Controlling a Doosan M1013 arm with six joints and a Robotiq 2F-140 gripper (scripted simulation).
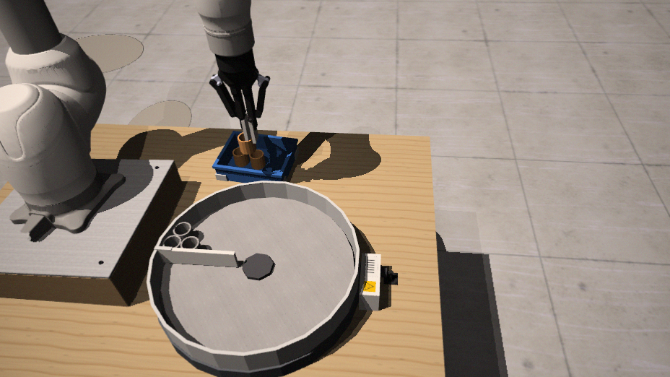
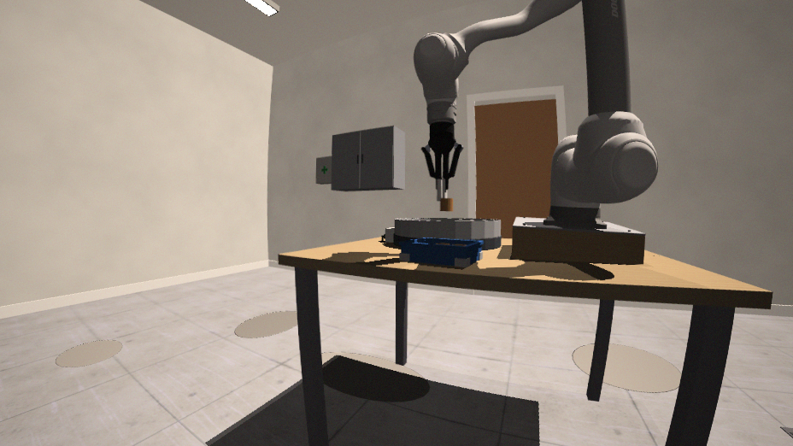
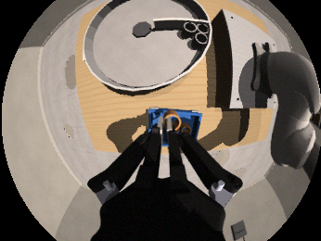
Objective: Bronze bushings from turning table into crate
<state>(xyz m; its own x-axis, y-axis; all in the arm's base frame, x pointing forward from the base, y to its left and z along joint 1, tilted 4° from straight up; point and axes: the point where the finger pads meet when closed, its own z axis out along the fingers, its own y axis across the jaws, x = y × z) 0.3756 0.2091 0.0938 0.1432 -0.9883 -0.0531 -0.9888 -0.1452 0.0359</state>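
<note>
My gripper [image 1: 248,133] is shut on a bronze bushing [image 1: 245,141] and holds it in the air above the blue crate [image 1: 255,157]. In the exterior view the held bushing [image 2: 446,204] hangs well above the crate [image 2: 440,249]. Two more bronze bushings [image 1: 249,158] stand inside the crate. Three steel bushings [image 1: 181,236] sit together on the turning table [image 1: 255,269], against its white divider bar [image 1: 201,256] at the left rim. In the wrist view the fingers [image 3: 168,128] point down at the crate [image 3: 173,120], with the orange ring [image 3: 173,121] between them.
The arm's grey base block [image 1: 84,224] stands left of the turning table. A white control box with a yellow label [image 1: 372,280] is fixed to the table's right side. The wooden table's edge runs close on the right.
</note>
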